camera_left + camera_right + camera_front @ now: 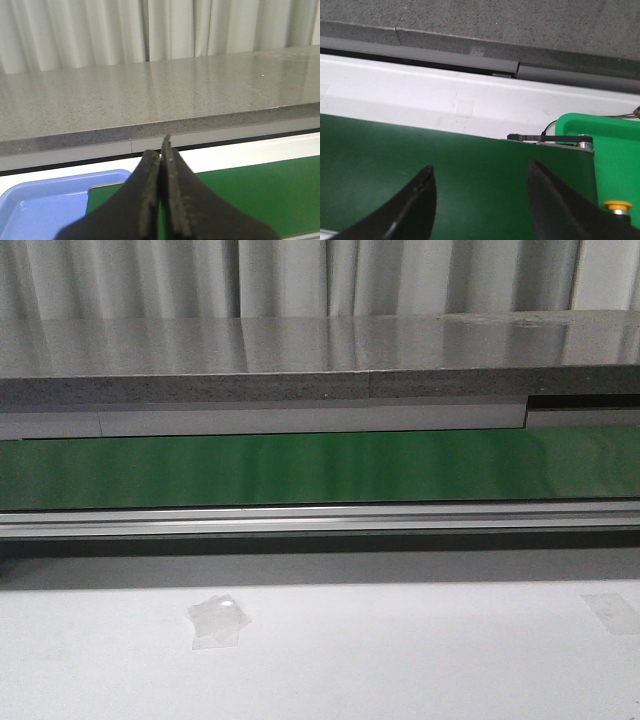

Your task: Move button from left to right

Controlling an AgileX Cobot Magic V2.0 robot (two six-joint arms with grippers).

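- While its yellow cap is showing at the frame edge of the right wrist view, the button [618, 205] is sitting in a green bin [615, 150], just past the end of the belt [470, 180]; its body is partly in view below the cap.
- Black fingers [422, 200] of the right gripper [482, 200] are standing wide apart over the green belt, gripping nothing, with the button lying just beside one of them and not between them.
- A thin black cable [547, 131] is running by the belt's end roller, next to the bin's rim.
- Beyond the belt, a white ledge [470, 100] is lying along it, with a grey rail and a speckled grey slab behind.
- Over on the other arm, the left gripper [161, 200] is showing its fingers [145, 200] pressed together with nothing between them.
- Those fingers are hanging above the belt [250, 195] where it is meeting a blue tray [45, 210], which is looking bare in the part that is showing.
- From the front view, the belt [320, 468] is stretching across the whole width, with an aluminium rail [320, 518] along its near side and a grey stone ledge [320, 360] behind it.
- Pale curtains [300, 275] are hanging at the back.
- Nearest the camera, the white tabletop [400, 660] is carrying a crumpled clear tape scrap [218, 620] and a second tape strip [612, 612] towards the right.
- Neither arm nor the button is appearing in the front view.
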